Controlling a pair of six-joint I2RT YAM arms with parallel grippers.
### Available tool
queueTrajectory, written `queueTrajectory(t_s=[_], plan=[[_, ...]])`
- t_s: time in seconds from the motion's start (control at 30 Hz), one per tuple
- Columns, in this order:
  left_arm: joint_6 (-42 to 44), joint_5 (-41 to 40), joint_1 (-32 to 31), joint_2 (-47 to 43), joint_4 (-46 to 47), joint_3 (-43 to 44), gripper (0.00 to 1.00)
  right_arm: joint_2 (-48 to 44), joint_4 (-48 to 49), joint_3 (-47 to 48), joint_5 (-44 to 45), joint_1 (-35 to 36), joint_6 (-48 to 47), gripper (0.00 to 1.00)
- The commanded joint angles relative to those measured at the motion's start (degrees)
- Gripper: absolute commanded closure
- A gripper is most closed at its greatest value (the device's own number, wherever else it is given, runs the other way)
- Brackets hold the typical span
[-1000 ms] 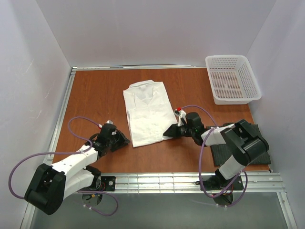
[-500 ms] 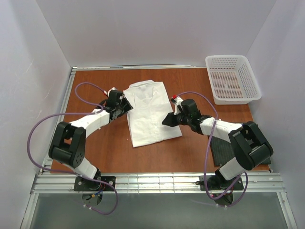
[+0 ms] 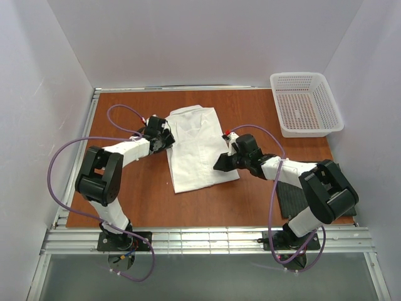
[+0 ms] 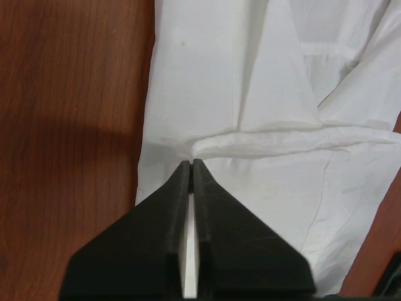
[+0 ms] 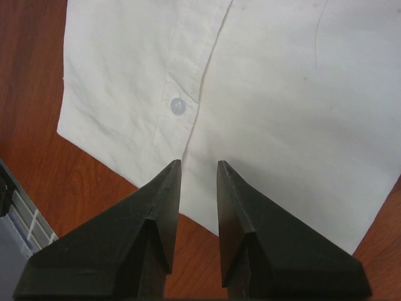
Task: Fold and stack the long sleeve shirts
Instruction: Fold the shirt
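Your left end effector point(image 4: 190, 163) has its fingers nearly pressed together, with only a thin sliver between them. Its tips sit at the left edge of the white shirt point(image 3: 199, 147), at a folded seam. You cannot tell whether any cloth is caught.

Your right end effector point(image 5: 198, 164) has its jaws slightly apart and grips nothing. It is poised over the shirt's button placket just beside a pale button point(image 5: 177, 106), near the lower right edge.

The shirt lies folded flat in the middle of the bench point(image 3: 125, 125), with its collar toward the far side. Both wrist views crop it, so you see its full outline only from above.

A dark flat cloth point(image 3: 289, 204) lies at the near right, mostly covered by the right arm. Too little shows to tell whether it is a shirt.

The bench is reddish-brown wood grain. A white mesh basket point(image 3: 310, 130) stands at its far right corner, and a metal rail point(image 3: 219, 239) runs along the near edge. Plain white walls enclose three sides. Purple cables point(image 3: 59, 160) loop from both arms.
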Motion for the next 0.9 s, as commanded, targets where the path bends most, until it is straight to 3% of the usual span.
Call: queueTrajectory(t_s=[0.0, 0.4, 0.47, 0.53, 0.67, 0.8, 0.87], plan=[[2.2, -0.5, 0.1, -0.3, 0.0, 2.3, 1.00, 0.6, 0.4, -1.5, 1.1, 0.3, -0.5, 0.78], [3.9, -0.3, 4.9, -4.8, 6.0, -6.1, 0.99, -0.4, 2.6, -6.7, 1.6, 0.4, -0.2, 0.78], [4.7, -0.5, 4.9, -5.0, 6.0, -5.3, 0.89, -1.0, 2.6, -6.5, 1.6, 0.3, -0.4, 0.78], [5.4, 0.2, 4.9, -6.4, 6.1, -4.3, 0.69, -2.3, 2.5, -5.8, 1.4, 0.4, -0.7, 0.78], [6.0, 1.8, 4.9, -10.5, 6.1, -3.5, 0.46, -4.0, 1.5, -3.8, 2.8, 0.3, -1.1, 0.78], [3.7, 5.2, 3.7, -16.8, 6.3, -5.7, 0.44, -3.9, 0.9, -0.5, 3.1, 0.0, -1.2, 0.78], [2.4, 5.3, 2.6, -18.8, 6.8, -7.6, 0.54, -2.7, 0.6, 2.5, 1.9, -0.8, -0.7, 0.78]])
